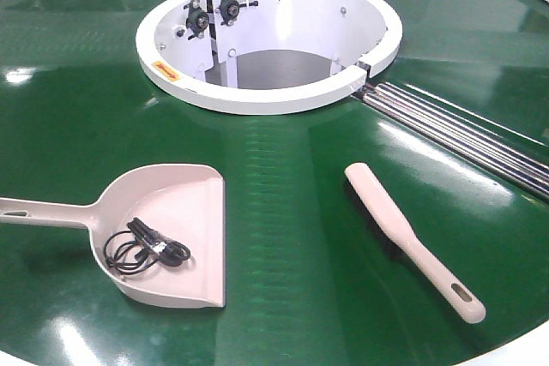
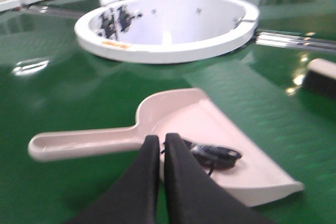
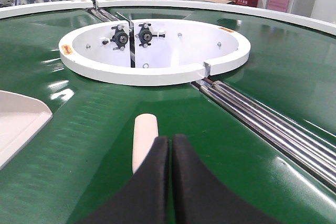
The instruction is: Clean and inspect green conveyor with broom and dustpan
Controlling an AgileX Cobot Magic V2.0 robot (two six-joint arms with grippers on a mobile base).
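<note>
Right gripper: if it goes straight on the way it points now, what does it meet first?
Either the broom, whose pale end lies just beyond the shut fingers of the right gripper, or, if it passes above that, the white ring; height above the broom is unclear.

Glossy belt, matt plastic tools

The green conveyor (image 1: pixel 283 212) gleams smooth; dustpan (image 1: pixel 184 203) and broom (image 1: pixel 403 233) look matt plastic; rails (image 1: pixel 463 130) polished metal.

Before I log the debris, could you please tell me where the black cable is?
In the front view, the cable lies coiled inside the dustpan, front left on the conveyor, left of the broom.
</note>
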